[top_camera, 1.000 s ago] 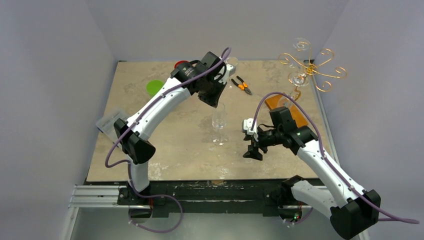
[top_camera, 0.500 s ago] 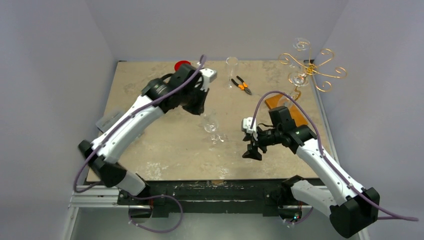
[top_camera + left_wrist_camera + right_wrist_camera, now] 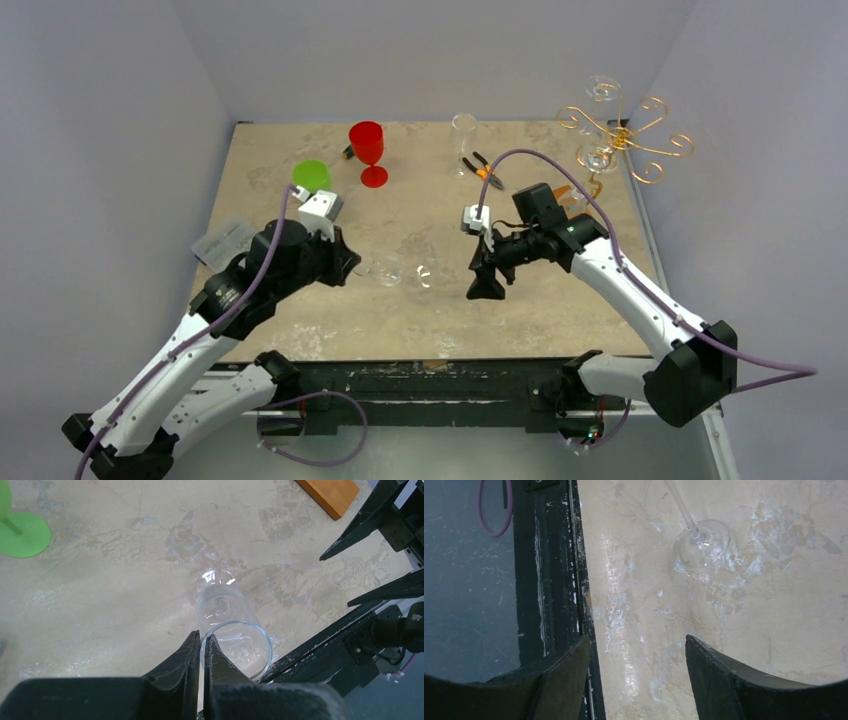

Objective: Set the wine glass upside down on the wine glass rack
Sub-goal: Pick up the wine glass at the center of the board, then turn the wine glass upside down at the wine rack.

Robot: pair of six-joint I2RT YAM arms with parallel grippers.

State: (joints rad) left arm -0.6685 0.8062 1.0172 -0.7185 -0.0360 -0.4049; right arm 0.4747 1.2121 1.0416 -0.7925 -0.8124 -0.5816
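- Beige marbled desk between plain grey walls.
- Left pincer clenched on the rim of the clear wine glass, bowl turned sideways, foot toward the right arm.
- Right pincer released, empty, near the glass foot.
- Wine glass rack well apart at the far right corner, another glass on it.

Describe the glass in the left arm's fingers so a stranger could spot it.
On the beige marbled tabletop, look at the middle, nearer the arms' bases than the red plastic goblet. There a clear stemmed wine glass is tipped sideways, its rim pinched in the left arm's fingers. Every other glass stands upright or hangs on the gold wire rack.
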